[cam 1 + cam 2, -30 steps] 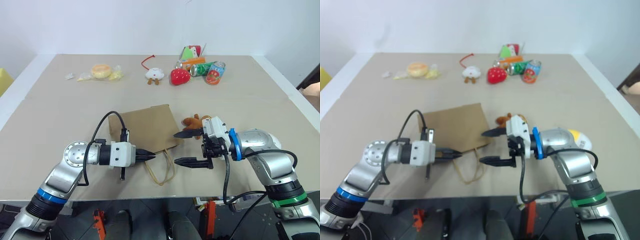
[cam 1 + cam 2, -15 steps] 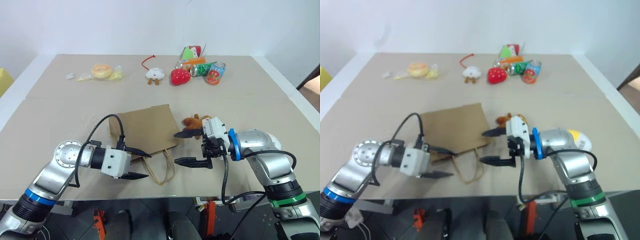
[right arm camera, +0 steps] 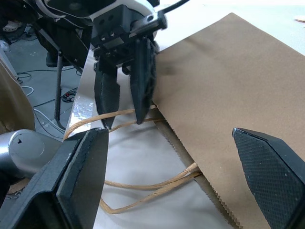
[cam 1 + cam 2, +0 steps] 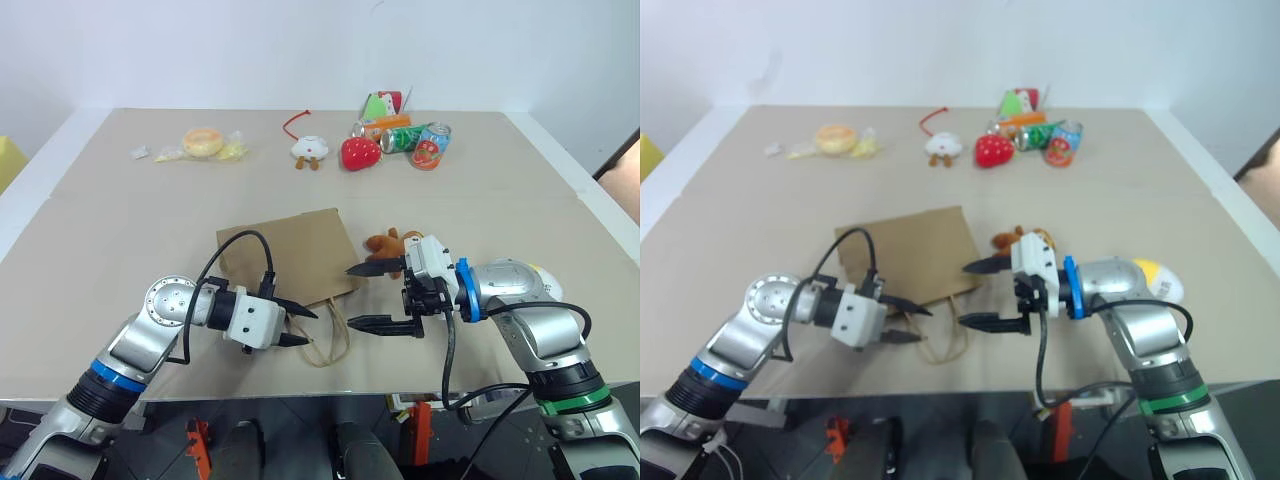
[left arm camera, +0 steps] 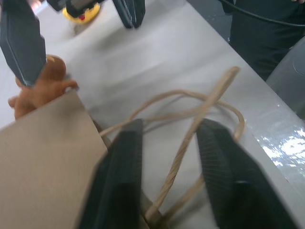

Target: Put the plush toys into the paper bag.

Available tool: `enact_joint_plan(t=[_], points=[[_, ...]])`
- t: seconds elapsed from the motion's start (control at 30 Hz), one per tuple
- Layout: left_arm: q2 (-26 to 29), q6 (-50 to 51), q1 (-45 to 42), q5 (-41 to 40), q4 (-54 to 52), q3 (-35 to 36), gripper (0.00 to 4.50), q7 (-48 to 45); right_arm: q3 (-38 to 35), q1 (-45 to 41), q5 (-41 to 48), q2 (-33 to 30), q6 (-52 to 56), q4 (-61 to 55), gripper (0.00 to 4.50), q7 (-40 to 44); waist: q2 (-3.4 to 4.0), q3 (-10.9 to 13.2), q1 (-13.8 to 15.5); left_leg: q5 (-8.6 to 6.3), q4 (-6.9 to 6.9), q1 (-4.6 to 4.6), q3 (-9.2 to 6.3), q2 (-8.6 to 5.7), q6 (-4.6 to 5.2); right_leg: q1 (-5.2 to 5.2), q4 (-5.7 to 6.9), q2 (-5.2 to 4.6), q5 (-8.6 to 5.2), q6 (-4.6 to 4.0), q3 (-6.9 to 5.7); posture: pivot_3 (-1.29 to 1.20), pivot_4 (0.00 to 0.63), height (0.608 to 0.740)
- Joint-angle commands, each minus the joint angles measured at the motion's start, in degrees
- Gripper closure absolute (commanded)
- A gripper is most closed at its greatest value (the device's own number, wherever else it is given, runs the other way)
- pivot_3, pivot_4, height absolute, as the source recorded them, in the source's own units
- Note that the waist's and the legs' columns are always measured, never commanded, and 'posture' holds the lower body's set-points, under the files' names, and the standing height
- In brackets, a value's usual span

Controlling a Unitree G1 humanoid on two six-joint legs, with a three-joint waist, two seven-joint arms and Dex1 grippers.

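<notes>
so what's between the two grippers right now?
The bag's cord handles, looped on bare table. Clear in the left eye view, between left gripper and right gripper.

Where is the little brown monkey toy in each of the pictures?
Left eye view: the brown monkey toy lies right of the paper bag, behind the right gripper.
Right eye view: same spot, beside the bag's right edge.
Left wrist view: at the bag's corner.
Right wrist view: I can't find it.
Shared landmark: the paper bag.
</notes>
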Motion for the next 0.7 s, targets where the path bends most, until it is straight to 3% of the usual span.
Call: enact_joint_plan(t=[0.03, 0.3, 0.57, 0.6, 0.67, 0.7], points=[[-0.9, 1.6, -1.7, -3.4, -0.5, 2.2, 4.34, 0.6, -0.7, -0.6, 0.0, 0.0, -0.6, -0.7, 0.0, -0.4, 0.0, 0.0, 0.0, 0.0, 0.01, 0.0, 0.0, 0.0, 0.0, 0.0, 0.0, 0.0, 0.0, 0.0, 0.01, 0.0, 0.15, 0.74], [-3.7, 19.1, -4.8, -19.0, -5.6, 11.8, 4.34, 8.3, -2.2, -1.2, -0.1, 0.7, 0.8, 2.0, 0.0, -3.5, 0.0, 0.0, 0.0, 0.0, 0.03, 0.01, -0.01, 0.0, 0.0, 0.0, 0.03, 0.02, 0.02, 0.03, 0.02, 0.0, 0.15, 0.74], [-5.3, 25.6, -3.3, -20.9, -7.8, 14.8, 4.34, 14.7, -2.5, -1.6, 0.1, 1.1, 1.2, 2.7, 0.0, -5.5, 0.0, 0.0, 0.0, 0.0, 0.08, 0.0, -0.03, 0.01, 0.0, 0.02, 0.03, 0.06, 0.08, 0.12, 0.04, 0.0, 0.15, 0.74], [-5.7, 26.0, -3.3, -21.1, -7.9, 15.0, 4.5, 15.4, -2.5, -1.7, 0.4, 1.3, 1.1, 2.7, 0.4, -5.5, 0.0, 0.0, 0.0, 0.0, 0.08, 0.0, -0.03, 0.01, 0.0, 0.02, 0.03, 0.06, 0.08, 0.12, 0.04, 0.0, 0.15, 0.74], [-6.6, 26.4, -3.3, -20.8, -7.9, 15.2, 4.5, 17.1, -2.1, -2.3, 0.8, 1.7, 1.7, 2.5, 0.68, -5.4, 0.0, 0.0, 0.0, 0.0, 0.1, 0.0, -0.03, 0.01, 0.0, 0.02, 0.03, 0.07, 0.09, 0.12, 0.04, 0.0, 0.15, 0.74], [-6.9, 26.5, -3.3, -20.6, -7.9, 15.3, 4.5, 17.7, -1.9, -2.5, 0.7, 1.7, 1.8, 2.5, 1.05, -5.4, 0.0, 0.0, 0.0, 0.0, 0.15, -0.01, -0.02, 0.01, 0.0, 0.03, 0.03, 0.07, 0.1, 0.12, 0.06, 0.0, 0.15, 0.74]])
